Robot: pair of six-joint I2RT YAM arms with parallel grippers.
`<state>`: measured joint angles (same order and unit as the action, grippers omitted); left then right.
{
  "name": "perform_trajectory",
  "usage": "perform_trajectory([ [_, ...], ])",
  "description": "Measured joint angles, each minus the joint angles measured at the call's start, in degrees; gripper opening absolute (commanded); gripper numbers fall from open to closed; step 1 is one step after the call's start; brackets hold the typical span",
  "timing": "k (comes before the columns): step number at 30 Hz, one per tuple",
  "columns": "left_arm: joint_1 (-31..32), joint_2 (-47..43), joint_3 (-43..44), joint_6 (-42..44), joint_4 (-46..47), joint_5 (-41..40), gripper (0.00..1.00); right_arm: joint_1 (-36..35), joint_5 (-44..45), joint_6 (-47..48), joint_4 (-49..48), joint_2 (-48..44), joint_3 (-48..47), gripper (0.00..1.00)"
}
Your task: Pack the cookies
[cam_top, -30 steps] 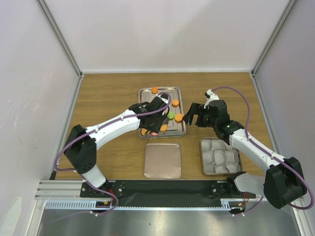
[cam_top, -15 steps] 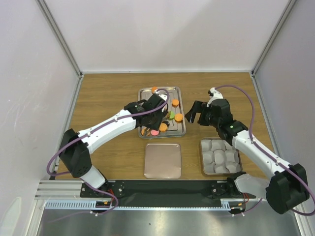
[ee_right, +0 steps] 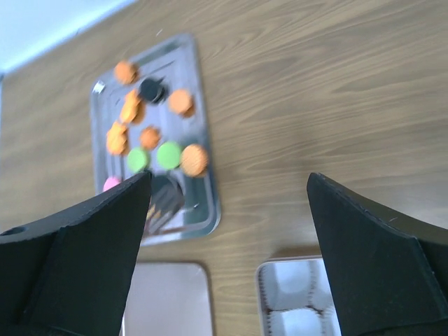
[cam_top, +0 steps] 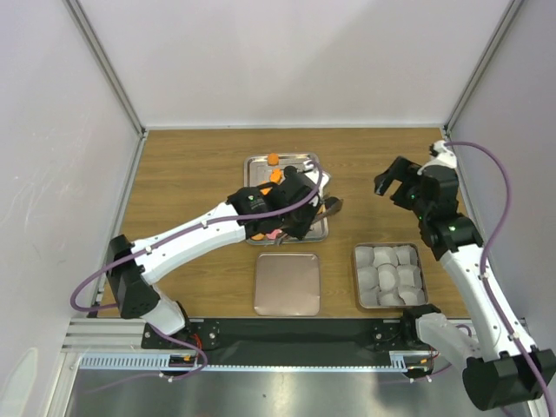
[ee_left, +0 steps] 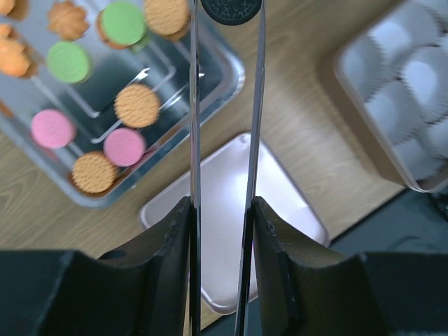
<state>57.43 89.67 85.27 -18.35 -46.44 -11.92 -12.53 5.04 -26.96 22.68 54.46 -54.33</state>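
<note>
Tray [cam_top: 255,164] with cookies [ee_left: 136,105] behind pan [cam_top: 287,284]; box [cam_top: 355,282] with paper cups [cam_top: 387,276] right of pan.

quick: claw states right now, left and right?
Left claw: closed on tongs holding a black cookie.
Right claw: open, holding nothing.
</note>
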Motion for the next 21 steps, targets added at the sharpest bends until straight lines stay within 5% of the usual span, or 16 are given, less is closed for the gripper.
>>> perform_trajectory([
  [6,6.6,1.8,4.4,0.5,0.0,1.0,0.35,5.4,0.6,0.0,3.7,-2.4,-0.3,1.00],
  [21,14.4,6.8,5.3,0.7,-0.6,2.1,0.35,5.8,-0.9,-0.2,4.9,-1.4,-0.3,0.99],
])
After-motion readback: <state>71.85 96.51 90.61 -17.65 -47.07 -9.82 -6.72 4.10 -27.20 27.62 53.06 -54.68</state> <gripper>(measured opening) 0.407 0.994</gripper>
